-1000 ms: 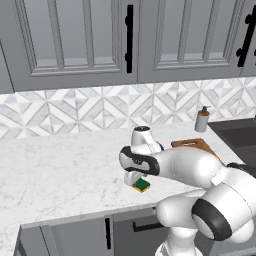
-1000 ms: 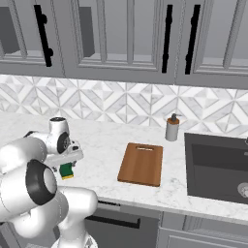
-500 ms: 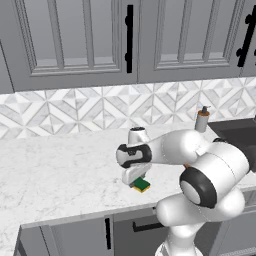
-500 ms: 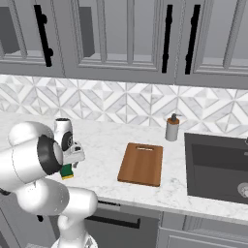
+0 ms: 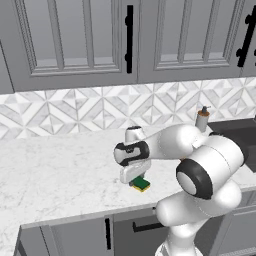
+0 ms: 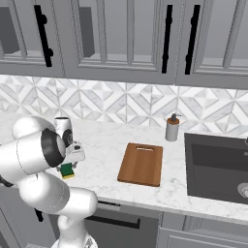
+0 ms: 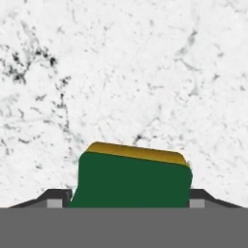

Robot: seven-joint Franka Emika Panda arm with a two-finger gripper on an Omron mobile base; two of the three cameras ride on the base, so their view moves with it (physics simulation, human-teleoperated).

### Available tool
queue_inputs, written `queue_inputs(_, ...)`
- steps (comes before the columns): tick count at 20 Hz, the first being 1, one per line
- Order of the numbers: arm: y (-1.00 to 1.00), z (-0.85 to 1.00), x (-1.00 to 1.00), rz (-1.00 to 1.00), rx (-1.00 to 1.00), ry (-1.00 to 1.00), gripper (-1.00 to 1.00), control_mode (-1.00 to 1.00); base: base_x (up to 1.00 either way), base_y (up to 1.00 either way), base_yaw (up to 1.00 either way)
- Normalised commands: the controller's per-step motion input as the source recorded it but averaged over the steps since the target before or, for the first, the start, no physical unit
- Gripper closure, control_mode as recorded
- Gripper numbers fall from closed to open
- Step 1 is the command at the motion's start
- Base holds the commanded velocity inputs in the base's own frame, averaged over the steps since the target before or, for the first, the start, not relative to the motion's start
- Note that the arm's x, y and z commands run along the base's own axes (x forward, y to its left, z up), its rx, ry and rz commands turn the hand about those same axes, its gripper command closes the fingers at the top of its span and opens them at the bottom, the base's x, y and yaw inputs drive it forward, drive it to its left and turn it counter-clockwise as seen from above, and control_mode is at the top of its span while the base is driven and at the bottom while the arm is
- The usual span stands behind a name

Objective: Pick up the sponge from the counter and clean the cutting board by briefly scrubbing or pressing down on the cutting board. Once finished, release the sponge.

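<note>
The sponge [image 5: 142, 185] [image 6: 67, 171], dark green on top over a yellow layer, lies flat on the white marble counter [image 5: 60, 170] [image 6: 109, 140] near its front edge. My gripper [image 5: 136, 181] [image 6: 68, 166] points straight down over it. In the hand view the sponge [image 7: 131, 180] sits between the two dark fingertips [image 7: 59, 197], one at each long side, jaws still open around it, on the counter [image 7: 121, 72]. The reddish-brown cutting board [image 6: 141, 163] lies to the right of the sponge, about a board's width away.
A soap dispenser [image 5: 202, 119] [image 6: 171, 129] stands by the tiled backsplash behind the board. A dark sink [image 6: 218, 164] [image 5: 240, 132] is sunk into the counter at the far right. Grey wall cabinets hang above. My own arm covers the counter right of the sponge in the left base view.
The hand has turned at about the same height over the sponge, and the arm's elbow has swung. The jaws have narrowed a little around the sponge, which has not moved.
</note>
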Motion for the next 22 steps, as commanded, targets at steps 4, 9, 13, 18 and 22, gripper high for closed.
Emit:
queue_inputs(4, 0.0, -0.48, 0.0, 0.0, 0.0, 0.06, 1.0, -1.0, 0.0, 0.0, 0.0)
queue_inputs(9, 0.0, -0.39, -0.04, 0.0, 0.0, 0.06, 1.0, -1.0, 0.0, 0.0, 0.0)
queue_inputs(13, -0.16, 0.0, -0.22, 0.0, 0.02, -0.05, 1.0, -1.0, 0.0, 0.0, 0.0)
queue_inputs(18, -0.68, 0.43, -0.37, 0.03, 0.09, -0.2, 1.0, -1.0, 0.0, 0.0, 0.0)
queue_inputs(22, -0.93, 0.64, -0.03, 0.11, 0.08, -0.07, 1.0, -1.0, 0.0, 0.0, 0.0)
